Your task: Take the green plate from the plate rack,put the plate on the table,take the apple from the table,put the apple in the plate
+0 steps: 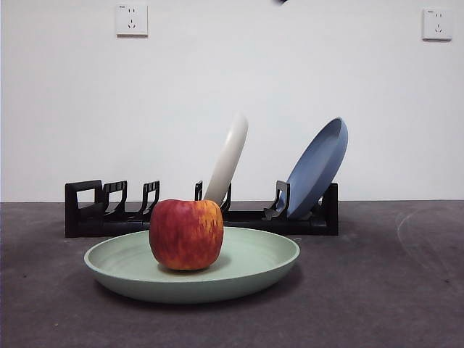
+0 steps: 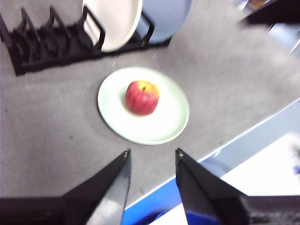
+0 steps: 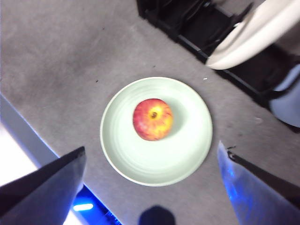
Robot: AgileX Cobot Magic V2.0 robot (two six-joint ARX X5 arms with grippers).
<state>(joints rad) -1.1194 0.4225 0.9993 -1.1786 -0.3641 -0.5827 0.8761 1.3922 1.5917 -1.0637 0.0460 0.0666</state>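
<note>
And there it is: the roundish red apple with yellow-orange streaks (image 1: pixel 186 234) sits inside the wide, shallow, pale sage-green plate (image 1: pixel 254 272), a little left of the plate's middle in the front view, and the plate lies flat on the dark grey mottled surface (image 1: pixel 391 290). Behind it, across the centre of the frame, runs the long, low black plastic plate rack (image 1: pixel 94 217), apart from the plate with a strip of bare surface between. Two plates lean in the rack: a cream-white round plate (image 1: pixel 228 159) just right of centre and a blue round plate (image 1: pixel 317 168) further right, both tilted to the right. The rack's slots on the left hold nothing. On the white wall sit two sockets, one upper left (image 1: pixel 131 19), one upper right (image 1: pixel 437 23). Both arms are up high: the left hand (image 2: pixel 152 157) hangs with its two black jaws apart, nothing between them, and the right hand (image 3: pixel 152 154) is spread wide, gripping nothing. In both wrist views the surface's near edge runs close to the plate, with a blue band beyond it. Bare surface spreads left and right of the plate.
</note>
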